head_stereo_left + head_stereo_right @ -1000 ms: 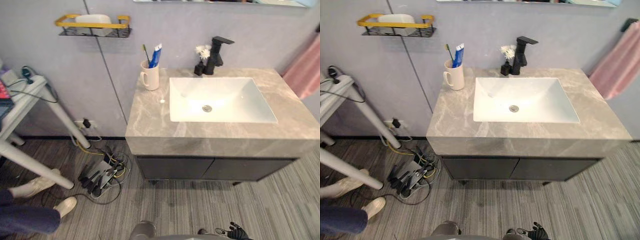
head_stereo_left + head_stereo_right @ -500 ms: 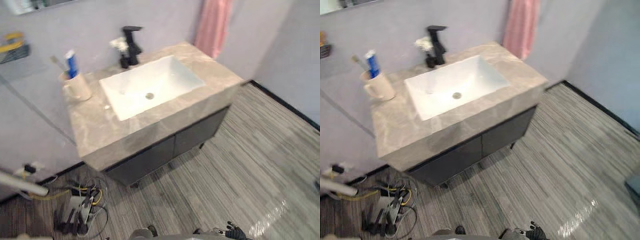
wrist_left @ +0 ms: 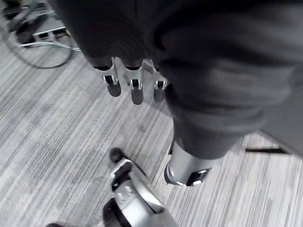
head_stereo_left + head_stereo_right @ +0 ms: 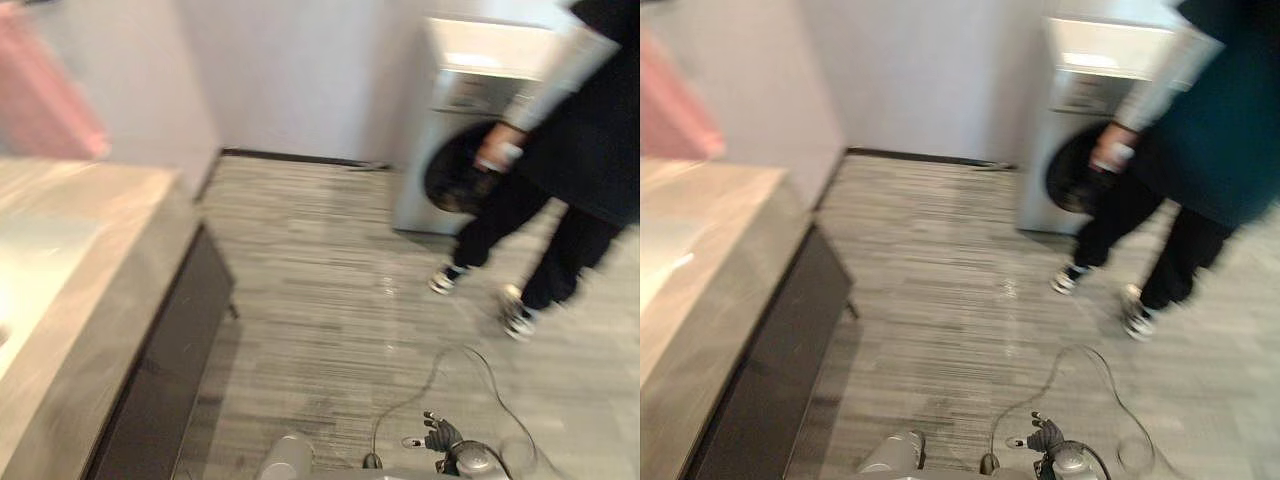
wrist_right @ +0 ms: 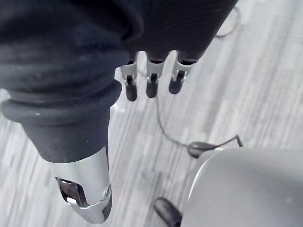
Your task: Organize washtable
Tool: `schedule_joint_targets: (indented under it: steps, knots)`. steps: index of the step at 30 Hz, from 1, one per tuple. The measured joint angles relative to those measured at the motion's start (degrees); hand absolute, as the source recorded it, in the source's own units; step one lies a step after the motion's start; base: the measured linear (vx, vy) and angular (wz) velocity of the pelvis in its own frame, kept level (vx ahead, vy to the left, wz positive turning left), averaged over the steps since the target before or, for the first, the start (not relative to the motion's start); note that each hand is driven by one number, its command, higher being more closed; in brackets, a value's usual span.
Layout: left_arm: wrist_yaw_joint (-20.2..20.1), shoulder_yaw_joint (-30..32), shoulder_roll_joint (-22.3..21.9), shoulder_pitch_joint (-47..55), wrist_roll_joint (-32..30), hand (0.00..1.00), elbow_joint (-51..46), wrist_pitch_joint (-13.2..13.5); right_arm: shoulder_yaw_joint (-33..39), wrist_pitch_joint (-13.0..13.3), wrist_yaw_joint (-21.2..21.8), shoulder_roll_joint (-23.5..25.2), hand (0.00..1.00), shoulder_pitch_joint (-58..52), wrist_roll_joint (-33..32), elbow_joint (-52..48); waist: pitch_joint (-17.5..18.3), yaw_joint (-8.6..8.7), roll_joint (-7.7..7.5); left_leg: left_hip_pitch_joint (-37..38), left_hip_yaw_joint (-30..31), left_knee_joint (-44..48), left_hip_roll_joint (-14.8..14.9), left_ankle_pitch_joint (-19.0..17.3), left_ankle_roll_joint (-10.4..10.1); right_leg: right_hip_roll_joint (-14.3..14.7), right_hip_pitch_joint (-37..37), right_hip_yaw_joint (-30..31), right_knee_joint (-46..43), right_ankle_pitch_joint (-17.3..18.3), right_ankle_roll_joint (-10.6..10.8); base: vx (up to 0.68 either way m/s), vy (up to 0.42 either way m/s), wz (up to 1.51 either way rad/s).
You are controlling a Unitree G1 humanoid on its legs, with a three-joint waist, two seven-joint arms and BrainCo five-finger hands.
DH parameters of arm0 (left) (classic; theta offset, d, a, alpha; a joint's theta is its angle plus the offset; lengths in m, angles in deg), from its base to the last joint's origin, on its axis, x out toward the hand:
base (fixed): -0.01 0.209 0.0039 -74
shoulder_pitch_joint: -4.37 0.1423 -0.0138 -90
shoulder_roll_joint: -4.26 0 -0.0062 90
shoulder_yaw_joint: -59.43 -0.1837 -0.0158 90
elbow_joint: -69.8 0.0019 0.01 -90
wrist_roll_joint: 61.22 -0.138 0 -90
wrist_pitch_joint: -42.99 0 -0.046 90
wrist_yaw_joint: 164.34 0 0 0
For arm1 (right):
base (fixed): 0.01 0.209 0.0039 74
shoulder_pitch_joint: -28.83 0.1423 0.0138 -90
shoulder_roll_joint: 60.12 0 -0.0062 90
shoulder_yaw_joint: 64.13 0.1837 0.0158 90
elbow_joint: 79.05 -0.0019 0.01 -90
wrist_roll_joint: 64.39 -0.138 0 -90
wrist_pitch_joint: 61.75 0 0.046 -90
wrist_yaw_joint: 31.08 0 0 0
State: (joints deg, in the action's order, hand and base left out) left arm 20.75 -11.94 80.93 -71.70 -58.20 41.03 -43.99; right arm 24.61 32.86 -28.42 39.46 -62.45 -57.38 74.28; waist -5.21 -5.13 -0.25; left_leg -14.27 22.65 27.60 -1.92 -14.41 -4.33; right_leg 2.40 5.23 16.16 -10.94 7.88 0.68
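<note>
In the left eye view, the washtable [image 4: 100,270] sat at the left edge. A corner of its sink [image 4: 30,265] and a pink towel [image 4: 55,100] above it were visible. Most of the view was bare floor [image 4: 320,290]. A person [image 4: 575,150] in dark clothes stood by what was probably a washer [image 4: 450,120]. The right hand [image 4: 440,437] hung low near the bottom edge, well apart from the counter.

The right eye view gave the same layout, with the person between the robot and the far wall.

In the left wrist view, the left hand [image 3: 136,87] hung over the floor. It was relaxed and straight and held nothing.

In the right wrist view, the right hand's fingers [image 5: 150,85] also hung loose and uncurled over the floor, and were empty.

Judged from this, no tidying grasp was under way, and the step in hand was turning away from the washtable. To tidy the counter, the robot would need the counter square in the middle of its head view before either arm reached. It should also give the person room and keep both hands low and clear of the cabinet edge while it turned.
</note>
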Motion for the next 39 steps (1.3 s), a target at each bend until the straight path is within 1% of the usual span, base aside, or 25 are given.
schedule_joint_targets:
  steps: [1, 2, 3, 4, 5, 6, 7, 8, 9, 10, 11, 13, 15, 16, 17, 19, 22, 24, 25, 26, 27, 28, 30, 35, 39]
  knots:
    - [0.11, 0.02, 0.47, -0.62, -0.92, 0.00, -0.64, 0.15, 1.71, 0.14, 0.07, 0.65, 0.00, -1.04, 0.26, -1.98, 0.10, 1.15, -1.00, -0.10, -4.16, 1.59, 0.23, -1.54, 1.45, -0.76, 0.28, 2.24, 0.22, 0.04, 0.16, 0.11, 0.255, -1.68]
    - [-0.07, 0.22, 0.46, -1.60, -1.87, 0.00, -1.31, 0.19, 2.40, 0.16, 0.13, 1.52, 0.00, -1.80, 0.32, -2.62, 0.06, 1.21, -1.30, -0.03, -9.30, 3.92, 1.21, -3.14, 2.89, -0.61, 1.03, 5.61, -0.02, -1.13, 1.20, 0.06, 0.354, -1.88]
    - [-0.05, 0.94, 0.16, -2.11, -2.34, 0.00, -1.39, 0.20, 2.42, -0.02, 0.17, 1.79, 0.00, -2.09, 0.33, -3.40, 0.05, 1.01, -1.10, -0.01, -11.36, 5.30, 1.66, -3.83, 3.53, -0.46, 1.54, 6.42, -0.25, -2.22, 2.24, -0.02, 0.352, -2.31]
    - [-0.01, 1.95, -0.30, -2.85, -2.98, 0.00, -1.35, 0.16, 2.45, 0.12, 0.47, 3.05, 0.00, -2.70, 0.29, -5.24, 0.12, 1.02, -0.67, 0.07, -16.73, 6.67, 3.35, -5.17, 4.77, -0.16, 3.27, 6.30, -0.69, -4.19, 3.52, -0.05, 0.390, -2.46]
    - [-0.01, 1.56, -0.37, -3.00, -3.47, 0.00, -1.71, 0.43, 2.54, 0.09, 0.92, 3.77, 0.00, -2.44, 0.25, -6.19, 0.29, 0.61, -0.54, 0.18, -22.58, 6.07, 5.39, -5.58, 5.55, -0.17, 5.22, 4.78, -0.82, -5.92, 2.90, -0.04, 0.296, -2.54]
    - [-0.02, 1.50, -0.42, -3.00, -3.64, 0.00, -2.28, 0.67, 2.58, 0.02, 1.05, 4.21, 0.00, -2.16, 0.23, -6.34, 0.39, 0.64, -0.68, 0.39, -26.12, 5.50, 6.28, -5.62, 5.88, -0.93, 6.47, 0.28, -1.59, -6.26, 1.78, -0.05, 0.297, -2.56]
    - [-0.02, 1.53, -0.41, -3.19, -3.69, 0.00, -2.68, 1.04, 3.01, 0.01, 1.13, 4.68, 0.00, -1.86, 0.22, -6.59, 0.49, 1.11, -0.88, 1.51, -32.28, 4.13, 7.33, -5.43, 6.51, -4.87, 8.88, -16.25, -5.44, -5.14, 0.40, -0.05, 0.238, -1.97]
    - [0.00, 1.58, -0.40, -3.45, -3.69, 0.00, -2.65, 1.06, 3.69, 0.07, 1.08, 4.86, 0.00, -2.00, 0.20, -6.70, 0.48, 1.07, -0.86, 2.35, -34.61, 3.39, 7.65, -5.36, 6.72, -6.62, 8.88, -22.60, -7.10, -4.51, -0.28, -0.09, 0.306, -2.54]
    - [0.00, 1.64, -0.40, -3.72, -3.67, 0.00, -2.33, 1.02, 5.46, 0.13, 1.03, 5.26, 0.00, -2.21, 0.21, -6.70, 0.46, 1.00, -0.82, 5.82, -41.12, -0.04, 8.08, -5.10, 8.61, -10.34, 7.40, -36.54, -12.86, -1.23, -1.42, -0.08, 0.208, -1.90]
    - [0.00, 1.64, -0.39, -3.74, -3.67, 0.00, -2.16, 1.01, 6.07, 0.19, 1.02, 5.45, 0.00, -2.43, 0.21, -6.63, 0.47, 1.02, -0.82, 7.20, -43.71, -1.38, 8.22, -4.83, 9.07, -11.23, 6.46, -39.74, -14.51, -0.31, -1.69, -0.11, 0.181, -2.35]
    - [-0.09, 1.35, -0.39, -3.76, -3.69, 0.00, -1.92, 1.06, 7.33, 0.40, 1.02, 5.62, 0.00, -2.67, 0.23, -6.11, 0.51, 1.20, -0.69, 9.26, -47.95, -3.68, 8.43, -4.35, 9.79, -11.36, 3.68, -41.99, -15.93, 0.80, -1.10, -0.13, 0.064, -1.81]
    - [-0.31, 0.80, 0.12, -3.97, -3.70, 0.00, -0.99, 1.11, 8.90, 0.44, 0.97, 5.71, 0.00, -2.73, 0.22, -5.38, 0.66, 1.54, -0.75, 9.91, -51.67, -5.01, 8.60, -4.03, 9.93, -10.55, 0.48, -43.13, -14.69, 2.96, 0.02, -0.14, 0.008, -1.48]
    - [-0.81, 0.00, 0.74, -3.95, -3.56, 0.00, -0.33, 1.13, 9.91, 0.26, 0.96, 5.34, 0.00, -2.51, 0.21, -3.71, 1.29, 1.97, -1.75, 9.72, -55.51, -6.09, 8.41, -3.27, 9.95, -10.29, -2.49, -44.41, -8.88, 3.80, 0.44, -0.10, -0.064, -0.92]
    - [-1.08, -0.09, 1.06, -3.99, -3.54, 0.00, 0.08, 1.08, 10.09, -0.10, 0.99, 5.02, 0.00, -2.66, 0.24, -2.58, 1.54, 1.94, -2.04, 9.60, -56.62, -7.02, 7.61, -2.32, 9.85, -9.39, -3.51, -43.59, -3.05, 2.75, 2.34, -0.08, -0.090, -0.78]
    - [-1.26, -0.49, 1.00, -3.73, -3.53, 0.00, 0.29, 0.94, 11.44, -0.08, 1.01, 4.71, 0.00, -2.35, -0.26, -1.59, 1.78, 2.73, -1.57, 9.61, -56.26, -8.28, 7.42, -0.28, 9.46, -8.05, -4.20, -41.45, 1.46, -0.61, 1.99, -0.07, -0.096, -0.83]
    - [-1.23, -0.63, 0.79, -3.34, -3.53, 0.00, 0.66, 0.90, 12.08, -0.08, 1.01, 4.71, 0.00, -2.61, -0.87, -1.19, 2.10, 2.56, -1.09, 10.07, -55.75, -9.54, 7.39, 1.04, 8.79, -6.51, -4.54, -37.86, 5.96, -4.06, 1.55, -0.07, -0.108, -0.97]
    - [-1.20, -0.41, 0.88, -3.19, -3.56, 0.00, 1.25, 0.88, 12.17, 0.02, 0.90, 4.59, 0.00, -2.63, -1.21, -1.11, 1.96, 2.77, -1.11, 10.49, -55.16, -7.77, 8.67, 1.07, 8.68, -4.65, -5.15, -33.06, 9.17, -6.94, 0.56, -0.10, -0.100, -0.90]
    - [-1.19, 0.29, 0.89, -2.84, -3.54, 0.00, 1.06, 1.03, 12.07, 0.08, 0.86, 4.45, 0.00, -2.51, -1.82, -0.05, 1.61, 2.09, -1.60, 8.52, -47.46, -2.41, 8.65, 1.01, 8.54, -4.38, -5.15, -29.27, 8.66, -7.09, 0.33, -0.09, -0.074, -1.04]
    - [-1.15, 1.20, 0.72, -2.49, -3.20, 0.00, 0.73, 1.16, 12.06, 0.26, 0.84, 4.24, 0.00, -2.43, -2.11, 0.53, 1.24, 1.19, -1.73, 7.26, -38.82, -0.82, 7.66, 0.43, 7.62, -4.24, -4.81, -26.71, 8.52, -7.15, 0.51, -0.12, 0.020, -1.21]
    - [-0.99, 1.67, -0.22, -1.98, -2.48, 0.00, 0.18, 1.20, 12.09, 0.39, 0.77, 3.84, 0.00, -2.63, -2.18, 0.53, 1.38, 1.03, -0.83, 7.87, -31.90, -2.03, 6.82, 0.12, 4.85, -3.48, -4.33, -24.70, 9.17, -7.76, 1.04, -0.14, 0.056, -1.18]
    - [-0.92, 1.72, -0.74, -1.53, -2.36, 0.00, -0.02, 1.23, 12.12, 0.51, 0.76, 3.62, 0.00, -2.71, -2.20, 0.55, 1.65, 1.07, -0.29, 8.66, -30.04, -3.66, 6.62, -0.82, 3.45, -3.11, -4.01, -24.13, 9.54, -8.08, 1.29, -0.13, 0.084, -0.87]
    - [-0.90, 1.75, -0.97, -1.50, -1.86, 0.00, 0.03, 1.23, 12.44, 0.67, 0.76, 3.55, 0.00, -2.70, -2.31, 0.50, 1.90, 1.23, -0.07, 9.61, -29.79, -6.59, 6.17, -1.84, 4.23, -3.02, -4.00, -23.61, 10.73, -8.79, 1.81, -0.03, 0.103, -0.53]
    - [-0.91, 1.70, 0.11, -1.59, -1.33, 0.00, -0.20, 1.47, 13.93, 0.67, 0.08, 4.88, 0.00, -3.10, -2.41, 0.55, 2.26, 1.36, -1.25, 9.90, -31.07, -10.24, 4.31, -0.14, 4.50, -4.51, -3.81, -22.64, 14.13, -12.06, 2.13, -0.02, 0.095, -0.30]
    - [-0.41, -1.11, 0.74, -1.43, -1.41, 0.00, -0.10, 1.92, 14.23, 0.65, -0.13, 4.89, 0.00, -3.61, -2.38, 0.78, 3.71, 1.38, -1.70, 13.32, -31.26, -19.80, 0.06, 4.21, 6.66, -7.63, -3.64, -22.47, 15.74, -13.62, 3.38, 0.01, 0.092, 0.07]
    - [0.05, -4.60, 0.94, -1.44, -1.43, 0.00, 0.10, 1.91, 13.69, 0.56, -0.13, 4.07, 0.00, -3.56, -2.04, 0.83, 4.81, 1.60, -0.36, 14.39, -30.64, -22.77, -1.75, 5.87, 7.96, -8.67, -3.25, -23.04, 16.52, -13.94, 4.09, 0.12, 0.102, 0.09]
